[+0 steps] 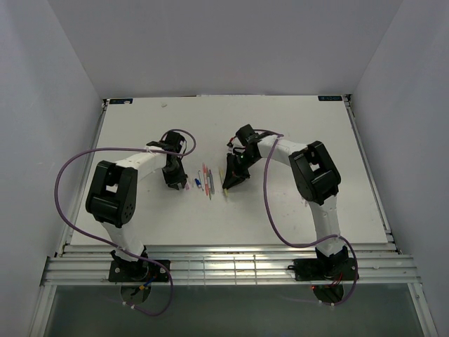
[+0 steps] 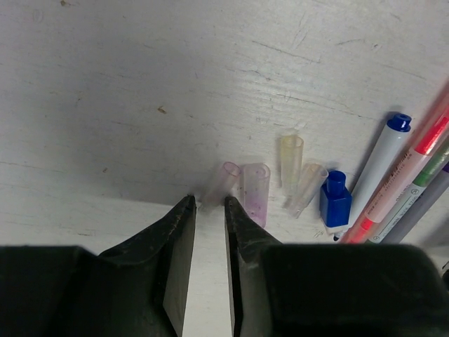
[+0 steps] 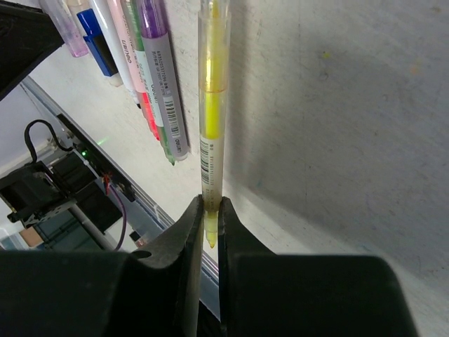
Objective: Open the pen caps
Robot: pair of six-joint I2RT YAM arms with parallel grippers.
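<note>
My left gripper (image 2: 209, 205) (image 1: 177, 184) hangs low over the table with its jaws a little apart and bare table between them. A translucent pink pen cap (image 2: 223, 179) lies loose just off its fingertips. Beside it lie another pink cap (image 2: 256, 191), two yellowish caps (image 2: 291, 158) and a blue cap (image 2: 335, 199). My right gripper (image 3: 211, 205) (image 1: 228, 184) is shut on a yellow pen (image 3: 212, 105) near its bare yellow nib, and the barrel points away from it above the table.
A row of pens (image 2: 393, 189) (image 1: 207, 179) lies between the two grippers: white-blue, pink-red, green and grey-purple. In the right wrist view these pens (image 3: 158, 84) sit left of the held one. The table's front rail (image 1: 224, 263) runs near the arm bases.
</note>
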